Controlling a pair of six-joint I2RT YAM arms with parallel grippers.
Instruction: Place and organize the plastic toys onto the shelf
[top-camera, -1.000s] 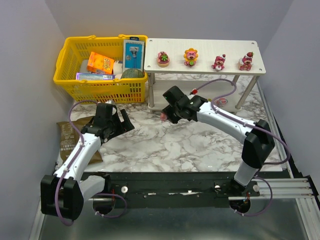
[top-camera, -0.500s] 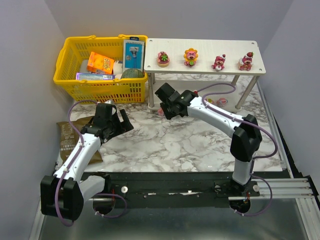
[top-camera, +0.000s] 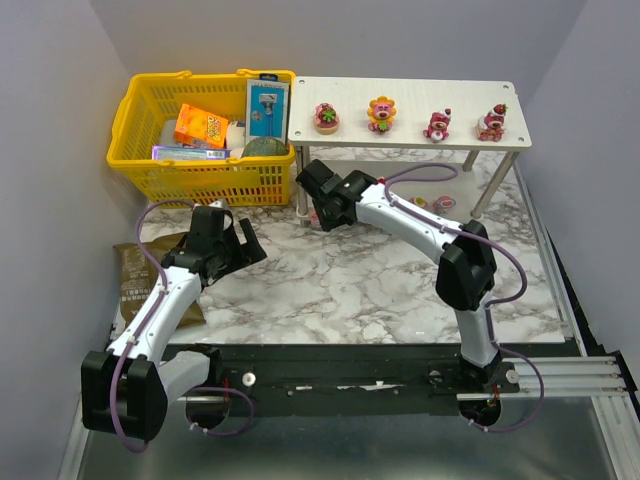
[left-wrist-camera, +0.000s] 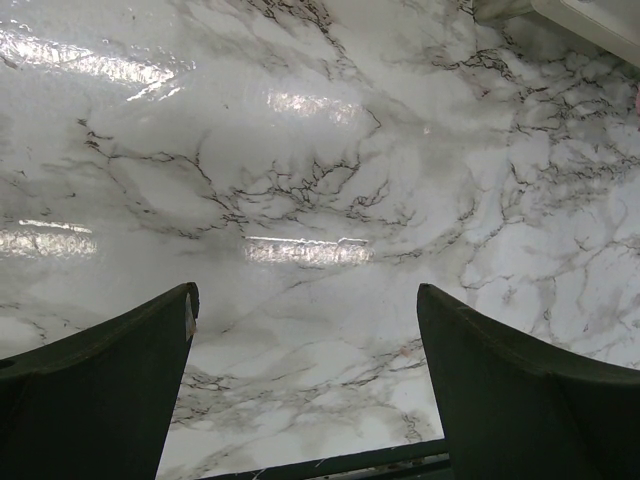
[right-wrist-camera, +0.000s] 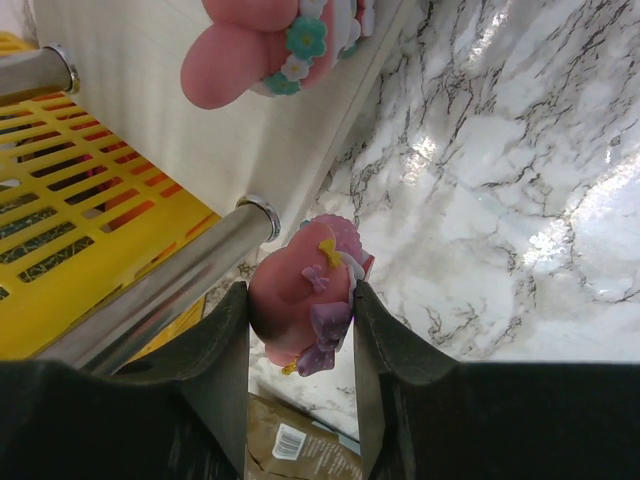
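The right gripper (right-wrist-camera: 300, 296) clamps a pink toy (right-wrist-camera: 298, 318) beside a leg (right-wrist-camera: 170, 278) of the shelf (top-camera: 400, 95). Four toys (top-camera: 380, 113) stand on top. The left gripper (left-wrist-camera: 305, 300) hangs wide open over the table (left-wrist-camera: 300, 150).

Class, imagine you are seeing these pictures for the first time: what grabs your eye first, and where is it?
The bright yellow basket of packaged goods stands out at the far left of the table. Beside it, four glossy toys line the top of the white shelf. The right gripper is shut on another pink toy, close by the shelf's silver leg.
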